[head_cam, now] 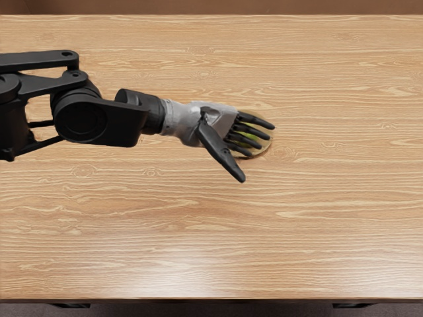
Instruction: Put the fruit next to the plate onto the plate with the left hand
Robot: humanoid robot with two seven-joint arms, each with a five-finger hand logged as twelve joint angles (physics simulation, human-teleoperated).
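Note:
My left arm reaches in from the left edge, and its hand (251, 150) hovers over the middle of the table. The fingers (254, 129) are stretched out and spread, and the thumb points down and to the right, away from them. Between the fingers I see slivers of a yellow-green fruit (243, 140) lying under the hand. A tan plate (266, 146) is almost wholly hidden by the hand; only a thin arc of its rim shows past the fingertips. The fruit appears to lie within that rim. No finger visibly wraps around the fruit.
The wooden table (317, 218) fills the view, with its front edge along the bottom. The bulky black forearm and elbow joint (86, 119) hang over the table's left side. The right arm does not show.

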